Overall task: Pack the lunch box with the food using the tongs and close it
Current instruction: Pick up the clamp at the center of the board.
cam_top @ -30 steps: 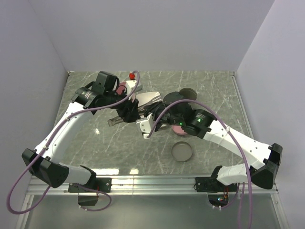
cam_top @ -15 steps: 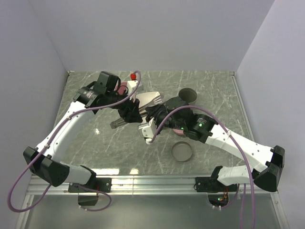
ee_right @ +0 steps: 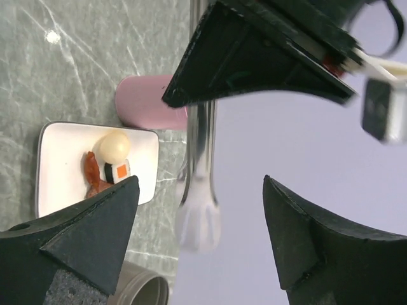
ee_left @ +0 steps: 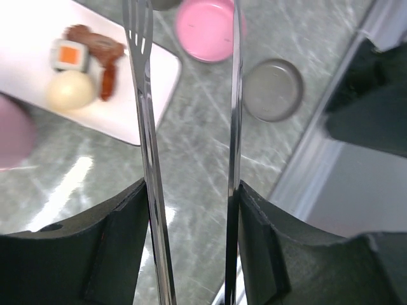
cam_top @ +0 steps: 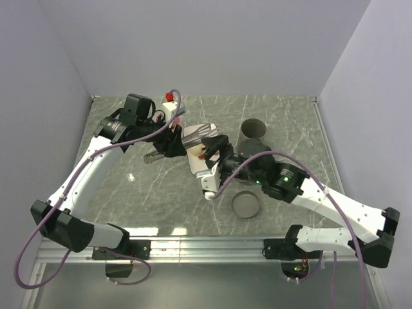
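Note:
My left gripper [ee_left: 191,190] is shut on the tongs [ee_left: 144,95], one finger pressing each slim silver arm, with a gap between the arms. In the overhead view the left gripper [cam_top: 168,143] holds the tongs [cam_top: 196,134] pointing right, above the white plate [cam_top: 192,153]. On the plate [ee_left: 137,108] lies the food: a rice roll [ee_left: 68,55], a cream ball [ee_left: 67,89] and a meat strip [ee_left: 107,63]. My right gripper [ee_right: 200,184] is open, with the blurred tongs tip [ee_right: 200,219] between its spread fingers, touching neither. The lunch box parts are a pink bowl [ee_left: 210,28], a grey cylinder [cam_top: 253,132] and a grey lid [cam_top: 246,205].
My right arm [cam_top: 302,190] reaches in from the lower right, and its wrist covers the pink bowl in the overhead view. The grey lid [ee_left: 273,89] lies flat near the table's front rail. White walls enclose the marble table on three sides.
My right gripper has opened off the tongs and its arm has drawn back towards the lower right. My left gripper, keeping the tongs, shifted slightly up and left.

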{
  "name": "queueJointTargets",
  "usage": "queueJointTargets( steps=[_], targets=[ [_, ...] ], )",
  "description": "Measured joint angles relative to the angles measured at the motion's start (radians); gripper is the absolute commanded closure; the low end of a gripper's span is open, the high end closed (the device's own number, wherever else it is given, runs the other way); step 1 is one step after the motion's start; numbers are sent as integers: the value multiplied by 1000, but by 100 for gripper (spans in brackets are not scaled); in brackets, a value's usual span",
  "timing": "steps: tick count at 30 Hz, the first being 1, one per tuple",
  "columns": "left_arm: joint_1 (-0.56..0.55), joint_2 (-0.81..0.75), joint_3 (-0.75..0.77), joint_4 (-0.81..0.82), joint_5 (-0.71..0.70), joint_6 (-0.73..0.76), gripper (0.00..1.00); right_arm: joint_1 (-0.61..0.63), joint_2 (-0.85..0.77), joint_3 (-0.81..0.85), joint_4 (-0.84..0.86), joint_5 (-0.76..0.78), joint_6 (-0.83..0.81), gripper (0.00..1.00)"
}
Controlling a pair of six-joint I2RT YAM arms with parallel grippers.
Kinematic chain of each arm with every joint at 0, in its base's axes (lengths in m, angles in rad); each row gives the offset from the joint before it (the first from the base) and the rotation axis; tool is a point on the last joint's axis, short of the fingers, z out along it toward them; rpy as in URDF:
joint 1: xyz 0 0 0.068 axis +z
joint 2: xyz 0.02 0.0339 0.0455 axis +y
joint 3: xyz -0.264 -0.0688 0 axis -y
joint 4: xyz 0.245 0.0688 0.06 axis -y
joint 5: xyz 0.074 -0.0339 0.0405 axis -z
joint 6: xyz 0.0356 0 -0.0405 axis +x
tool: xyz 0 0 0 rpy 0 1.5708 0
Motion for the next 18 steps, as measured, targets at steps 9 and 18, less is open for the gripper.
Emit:
queueJointTargets(
  steps=[9,18],
  targets=[
    [-3,-40,-2,11,-156,32,36,-4,-142,-9,-51,70,290,13],
    [-58,-20,46,-57,-340,158,36,-327,-157,59,-217,7,669,11]
  ],
)
